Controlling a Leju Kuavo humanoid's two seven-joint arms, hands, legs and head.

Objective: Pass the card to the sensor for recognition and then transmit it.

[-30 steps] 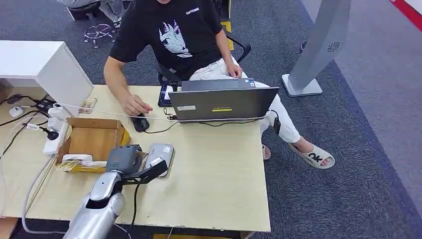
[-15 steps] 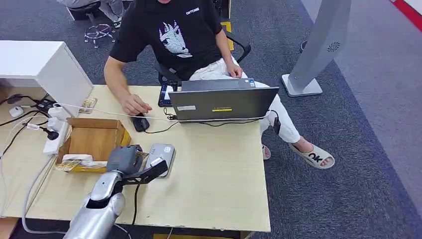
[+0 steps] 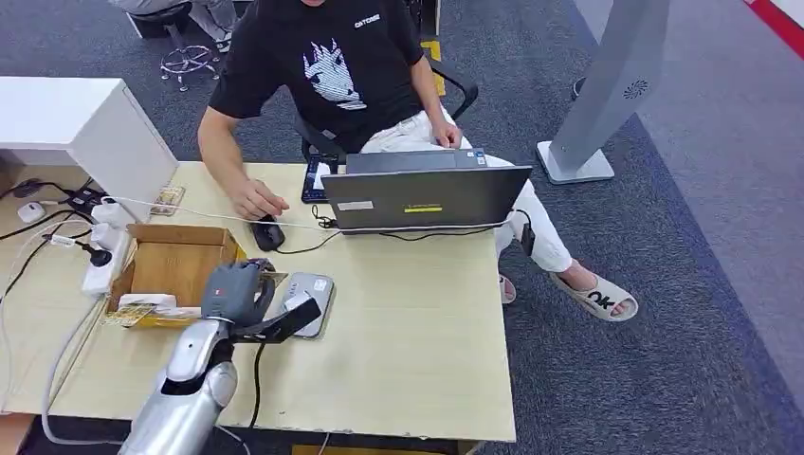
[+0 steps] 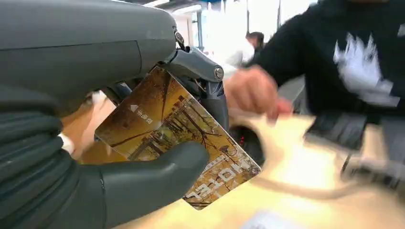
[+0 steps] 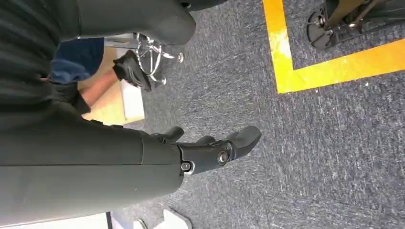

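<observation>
On the left of the tabletop (image 3: 408, 322), the head view shows an open cardboard box (image 3: 175, 270) just beside the left hand (image 3: 235, 292), which hovers with its dark fingers (image 3: 289, 322) just left of the grey sensor (image 3: 308, 294); from this height the card is barely a sliver at the hand. The left wrist view gives what the head view cannot: the card (image 4: 179, 138), printed in golden-brown with the word HOTEL, is pinched between the thick grey thumb (image 4: 157, 174) below and the darker fingers behind its upper edge, its free corner jutting beyond them. Past the fingers sit a black mouse (image 3: 266, 233) under a person's hand (image 3: 258, 201), then a laptop (image 3: 427, 194) with the seated person (image 3: 332, 66) behind it. The right wrist view shows the right hand (image 5: 210, 150) hanging over grey carpet (image 5: 334, 143) with a yellow floor line (image 5: 334, 62), its fingers loosely curved, apart and holding nothing.
</observation>
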